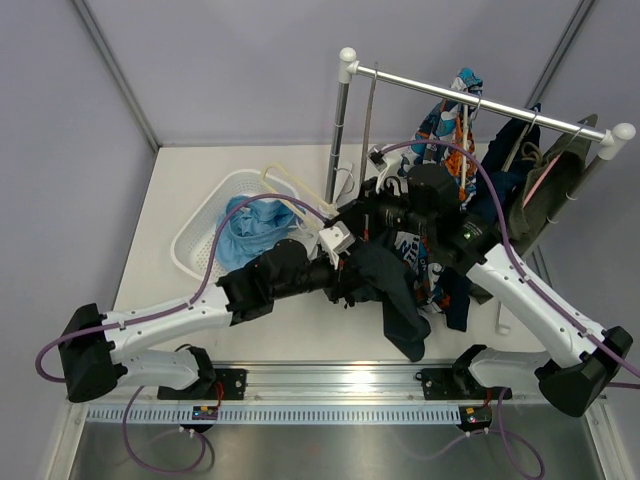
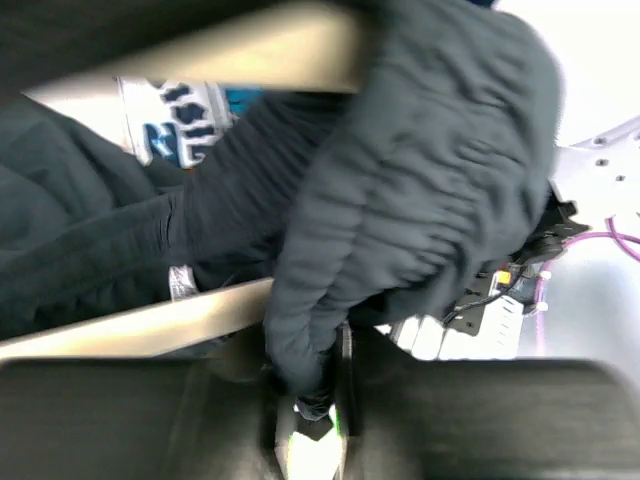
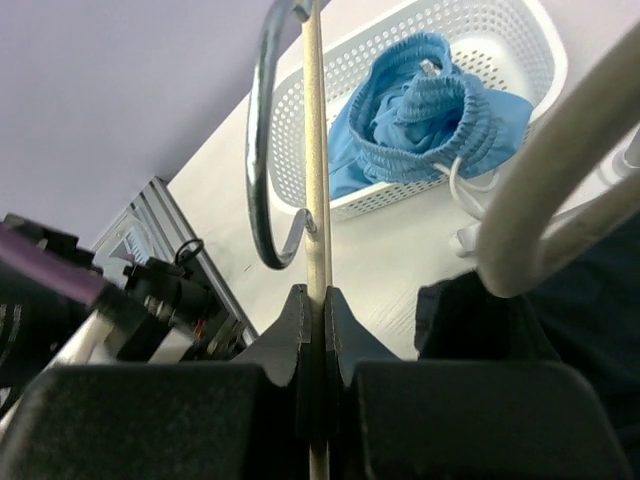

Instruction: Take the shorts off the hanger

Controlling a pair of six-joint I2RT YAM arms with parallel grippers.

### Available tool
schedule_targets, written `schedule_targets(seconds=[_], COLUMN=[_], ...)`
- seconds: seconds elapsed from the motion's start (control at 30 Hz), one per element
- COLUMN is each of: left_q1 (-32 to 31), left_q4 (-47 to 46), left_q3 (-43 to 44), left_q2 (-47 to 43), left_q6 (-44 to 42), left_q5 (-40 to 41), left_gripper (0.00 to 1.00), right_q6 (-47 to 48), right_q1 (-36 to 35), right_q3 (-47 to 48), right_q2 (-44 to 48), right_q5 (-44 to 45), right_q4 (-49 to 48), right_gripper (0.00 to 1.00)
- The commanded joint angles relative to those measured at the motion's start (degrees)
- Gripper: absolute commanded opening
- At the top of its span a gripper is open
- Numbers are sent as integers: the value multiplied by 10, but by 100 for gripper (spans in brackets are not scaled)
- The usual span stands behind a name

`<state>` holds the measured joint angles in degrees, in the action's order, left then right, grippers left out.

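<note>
Our right hand (image 3: pixel 312 300) is clamped on a thin bar of the hanger (image 3: pixel 316 150), steadying it above the counter (image 1: pixel 300 345), so that our left hand (image 2: pixel 310 400), pinched shut on the dark shorts (image 2: pixel 430 180) (draped over the hanger's arm), can, we judge, drag them free.

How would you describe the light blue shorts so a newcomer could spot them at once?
From the clothes rail, look left to the white basket on the table. The light blue shorts lie crumpled inside it; their pale colour and white drawstring set them apart from the dark shorts nearby.
</note>
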<state>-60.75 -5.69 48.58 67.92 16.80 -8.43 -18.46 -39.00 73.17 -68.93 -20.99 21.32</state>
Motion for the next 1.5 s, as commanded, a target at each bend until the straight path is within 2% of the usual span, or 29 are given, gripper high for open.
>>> schedule_targets(seconds=[0.0,0.2,0.53,0.7,0.83,0.97,1.07,1.13,1.23,1.3,1.47], left_q1=[-28,-63,-66,-67,-67,-67,-67,-67,-65,-65,-65], left_q4=[-32,4,27,47,56,71,70,78,85,92,111], left_q3=[24,-1,-76,-45,-21,-37,-39,-23,-6,-7,-60], left_q2=[0,-21,-63,-41,-31,-38,-44,-43,-45,-49,-122], left_q6=[-11,-9,-3,-22,-41,-40,-41,-53,-71,-70,-48], left_q5=[-20,-18,3,-13,-7,-4,-9,-5,20,32,90], left_gripper=[11,10,9,10,9,10,11,11,11,11,13], right_q6=[-11,4,41,-13,12,45,5,-62,-95,-65,97], right_q1=[-5,-5,-5,-11,-37,-38,-38,-38,-46,-49,-35], right_q3=[50,87,136,130,152,181,174,157,161,180,240], right_q2=[-3,-31,-71,-104,-118,-125,-133,-142,-151,-151,-129], right_q5=[27,55,67,32,33,65,40,-2,-27,2,67], right_q4=[-40,-56,-71,-132,-128,-115,-148,-187,-191,-172,-66], right_gripper=[0,0,0,0,0,0,0,0,0,0,0])
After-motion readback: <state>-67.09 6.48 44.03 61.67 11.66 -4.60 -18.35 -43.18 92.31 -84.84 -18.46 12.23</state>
